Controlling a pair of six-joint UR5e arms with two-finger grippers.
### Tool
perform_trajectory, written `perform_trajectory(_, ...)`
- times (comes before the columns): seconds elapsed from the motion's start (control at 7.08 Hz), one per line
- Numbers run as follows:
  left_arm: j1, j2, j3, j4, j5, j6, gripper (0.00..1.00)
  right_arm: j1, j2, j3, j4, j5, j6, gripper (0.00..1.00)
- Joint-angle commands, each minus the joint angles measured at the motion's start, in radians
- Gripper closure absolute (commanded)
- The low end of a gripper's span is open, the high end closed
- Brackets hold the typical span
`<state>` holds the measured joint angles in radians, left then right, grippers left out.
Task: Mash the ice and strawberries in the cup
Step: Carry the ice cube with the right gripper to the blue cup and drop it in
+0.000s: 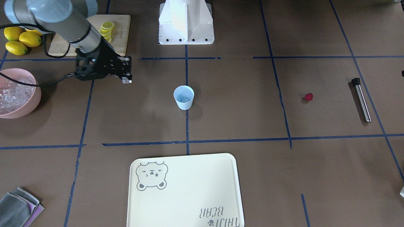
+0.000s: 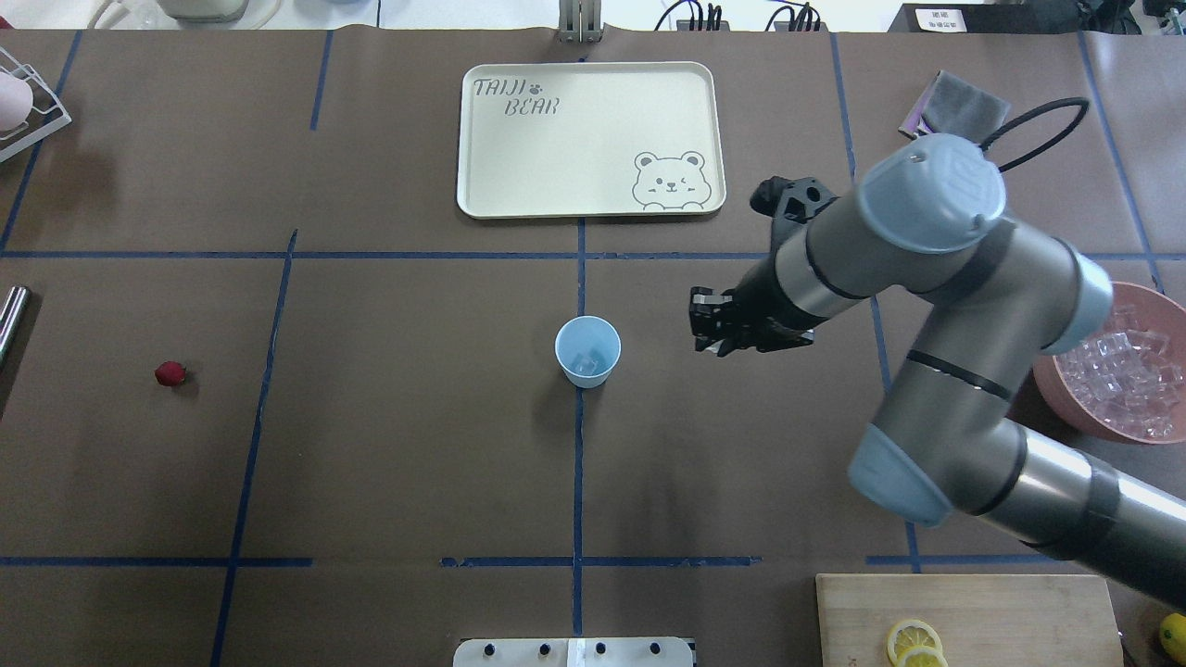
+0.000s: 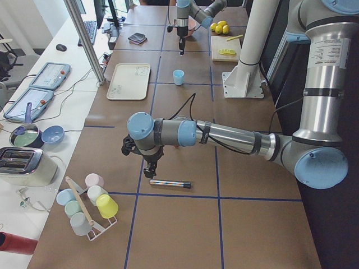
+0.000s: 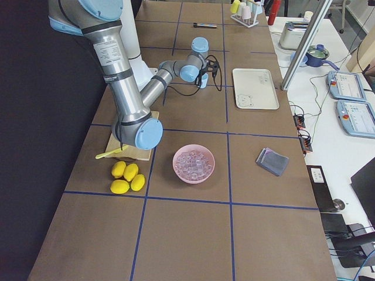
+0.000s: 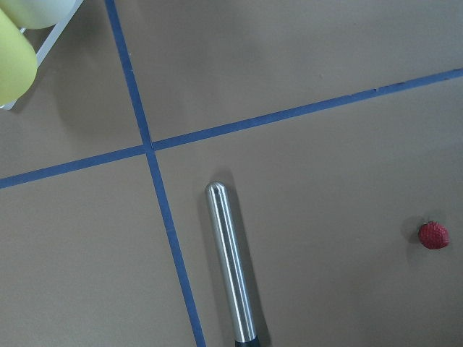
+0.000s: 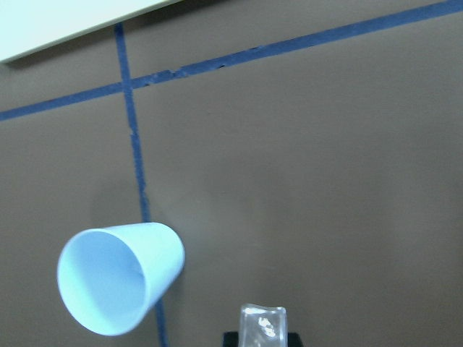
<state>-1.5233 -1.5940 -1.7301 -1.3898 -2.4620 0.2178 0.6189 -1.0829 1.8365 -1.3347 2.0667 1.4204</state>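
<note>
Honestly, with the right gripper (image 2: pixel 700 322) pinching an ice cube (image 6: pixel 262 323) near the cup (image 2: pixel 587 349), I'd centre it over the cup's mouth and release low — that cup looks tippy — while the strawberry (image 2: pixel 170 374) sits well apart from it.

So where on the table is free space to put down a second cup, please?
Free: the brown patch between the cup and the strawberry, and the bare tray. Crowded: beside the cup toward the pink bowl, where the right gripper hovers holding ice.
</note>
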Motion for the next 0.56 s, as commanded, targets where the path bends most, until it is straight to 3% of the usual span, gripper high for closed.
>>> perform_trajectory(0.0, 0.0, 0.0, 0.001, 0.0, 0.0, 0.0, 0.0, -0.062, 0.142, -0.117, 0.009, -0.094, 0.113, 0.99)
perform_trajectory(0.42, 0.0, 0.0, -0.002, 0.0, -0.002, 0.0, 0.0, -0.083, 0.17, -0.148, 0.011, -0.131, 0.114, 0.95)
